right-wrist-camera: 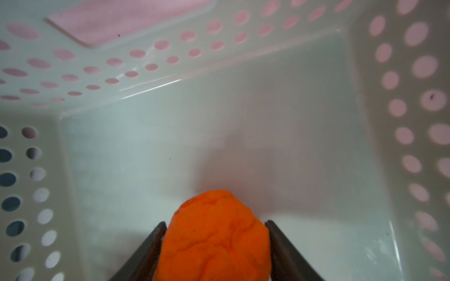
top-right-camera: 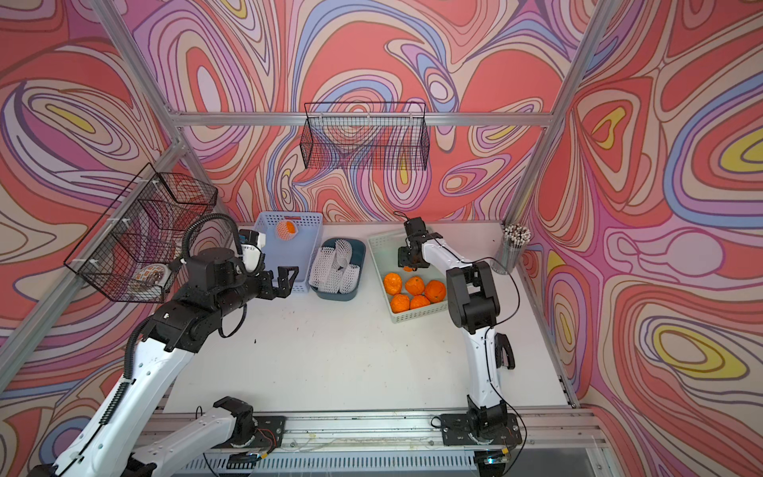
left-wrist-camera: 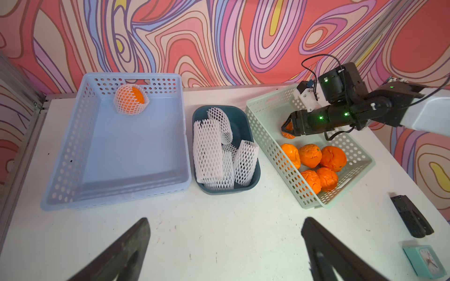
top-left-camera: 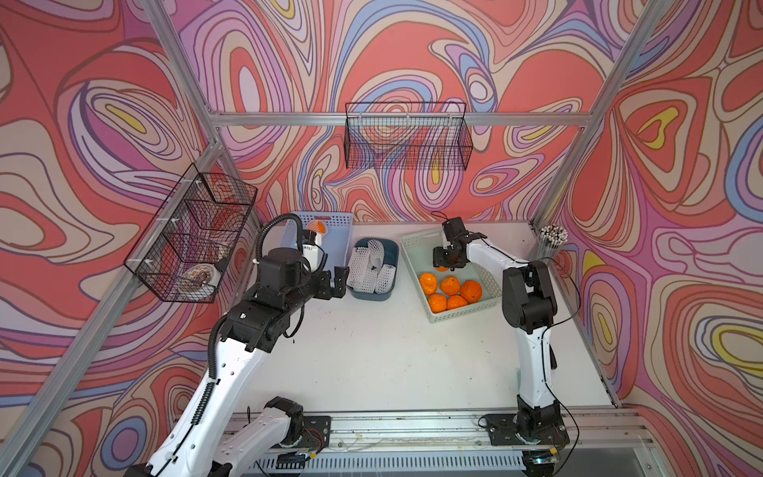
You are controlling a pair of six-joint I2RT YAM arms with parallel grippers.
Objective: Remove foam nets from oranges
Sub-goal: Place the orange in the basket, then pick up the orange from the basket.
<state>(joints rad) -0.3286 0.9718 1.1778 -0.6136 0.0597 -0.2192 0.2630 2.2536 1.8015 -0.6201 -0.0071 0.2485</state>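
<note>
you're nearly done, by the look of it: five bare oranges [left-wrist-camera: 310, 155] lie in the green basket [left-wrist-camera: 272, 146], loose foam nets [left-wrist-camera: 209, 150] fill the teal bin [left-wrist-camera: 224, 191], and one netted orange [left-wrist-camera: 131, 99] sits in the blue basket [left-wrist-camera: 73, 146]. your left gripper [left-wrist-camera: 226, 220] hangs spread and empty near that basket. only the right wrist view shows the right gripper [right-wrist-camera: 215, 222] with its jaws flanking a sixth orange [right-wrist-camera: 216, 243] low in the green basket, though pinching or just clear you can't tell; the top views show a mere sliver.
</note>
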